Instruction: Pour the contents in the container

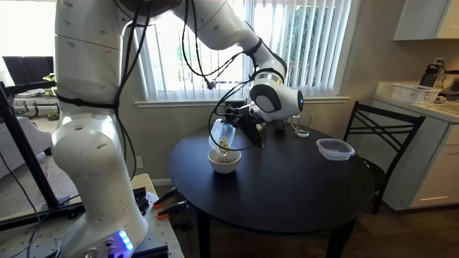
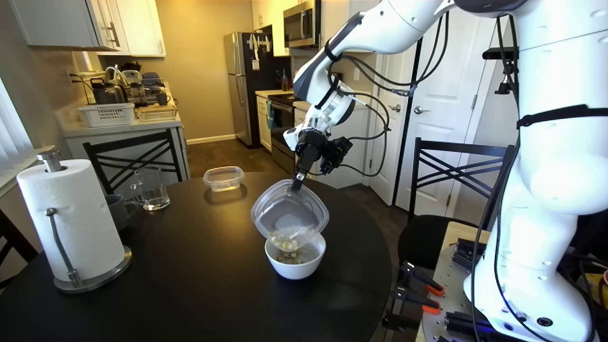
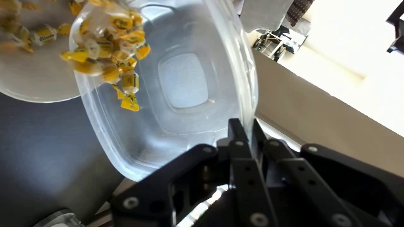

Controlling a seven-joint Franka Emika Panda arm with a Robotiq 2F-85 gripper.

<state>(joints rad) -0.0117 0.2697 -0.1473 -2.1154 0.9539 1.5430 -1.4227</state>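
Observation:
The container, a clear squarish plastic tub (image 1: 217, 133) (image 2: 285, 213) (image 3: 186, 82), is steeply tilted above the round white bowl (image 1: 225, 167) (image 2: 294, 271) (image 3: 41, 77), its low edge at the bowl's opening. My gripper (image 1: 232, 121) (image 2: 299, 181) (image 3: 247, 132) is shut on the tub's upper rim, one finger on each side of the wall. The contents are small yellow wrapped pieces (image 1: 224, 145) (image 2: 284, 241) (image 3: 123, 60), like candies. Some are bunched in the tub's low corner, blurred in the wrist view. Others lie in the bowl.
A second clear tub (image 1: 336, 149) (image 2: 224, 179) stands on the round black table (image 1: 287, 193). A glass mug (image 1: 303, 126) (image 2: 151, 190), a grey mug (image 2: 117, 211) and a paper towel stand (image 2: 76, 223) also stand on it. A chair (image 1: 385, 132) is by the table.

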